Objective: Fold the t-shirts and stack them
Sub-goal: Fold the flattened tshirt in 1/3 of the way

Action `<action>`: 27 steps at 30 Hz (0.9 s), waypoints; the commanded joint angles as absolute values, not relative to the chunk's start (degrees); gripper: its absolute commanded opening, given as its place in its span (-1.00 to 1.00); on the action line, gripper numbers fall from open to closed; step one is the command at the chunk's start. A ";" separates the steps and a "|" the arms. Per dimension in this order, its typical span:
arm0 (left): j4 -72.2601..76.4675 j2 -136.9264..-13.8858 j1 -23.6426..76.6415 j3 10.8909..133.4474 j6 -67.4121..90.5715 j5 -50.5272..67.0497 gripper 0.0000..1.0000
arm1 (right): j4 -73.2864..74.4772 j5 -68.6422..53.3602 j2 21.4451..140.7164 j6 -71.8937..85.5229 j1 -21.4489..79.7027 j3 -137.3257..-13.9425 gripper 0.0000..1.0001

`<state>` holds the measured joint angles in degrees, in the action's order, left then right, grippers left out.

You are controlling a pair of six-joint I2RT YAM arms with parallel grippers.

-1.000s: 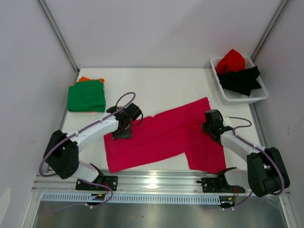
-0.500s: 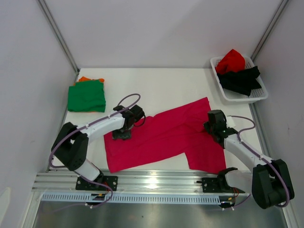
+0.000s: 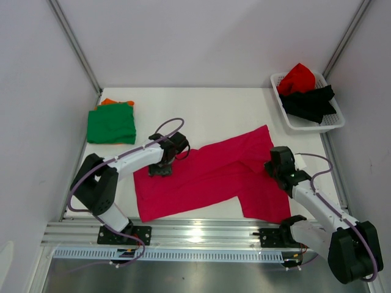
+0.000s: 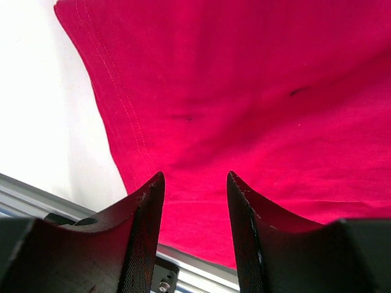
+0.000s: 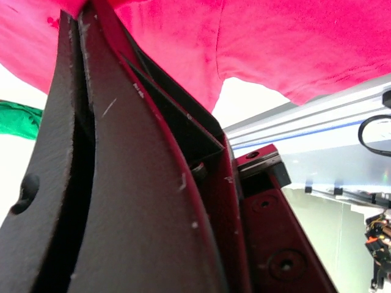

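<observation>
1. A magenta-pink soft cloth t-shirt (image 3: 208, 177) is lying spread out, slantwise and with some wrinkles, on the near half of the white bench (image 3: 201, 113), between the two arms.
2. The left hand (image 4: 194, 182) is hanging over the left part of this shirt, near its left hem. Its two black fingers (image 4: 146, 207) are standing apart, and only the flat pink cloth is showing between them; nothing is being gripped.
3. The right hand (image 3: 276, 166) is sitting at the right side of the same shirt, close to the sleeve. Its fingers are pressing together with no gap. In the right wrist view the tips are reaching into the pink cloth, but I cannot tell if any cloth is pinched between them.
4. A folded green cloth t-shirt (image 3: 111, 124) is resting at the far left of the bench, well apart from the pink one. An orange cloth t-shirt (image 3: 109, 101) is peeking out at its far edge.
5. A white plastic lattice basket (image 3: 333, 124) is standing at the far right corner. A red cloth t-shirt (image 3: 297, 78) and a black cloth t-shirt (image 3: 310, 102) are lying crumpled in it, the black one hanging over the rim.
</observation>
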<state>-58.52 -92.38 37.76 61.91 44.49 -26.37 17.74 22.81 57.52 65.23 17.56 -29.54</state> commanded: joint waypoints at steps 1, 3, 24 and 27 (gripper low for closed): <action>-57.83 -92.37 38.14 64.51 43.07 -26.98 -0.02 | 19.16 23.55 56.16 66.53 18.11 -28.83 -1.00; -58.09 -92.72 38.14 65.21 42.98 -26.98 -0.02 | 19.07 23.56 56.25 66.71 18.28 -28.65 -1.00; -55.90 -93.43 38.50 65.48 43.59 -23.29 -0.02 | 10.99 23.12 59.49 58.89 18.72 -31.55 0.38; -55.90 -93.78 38.50 65.30 43.59 -23.47 -0.01 | 10.28 22.15 60.90 59.15 18.72 -31.82 0.37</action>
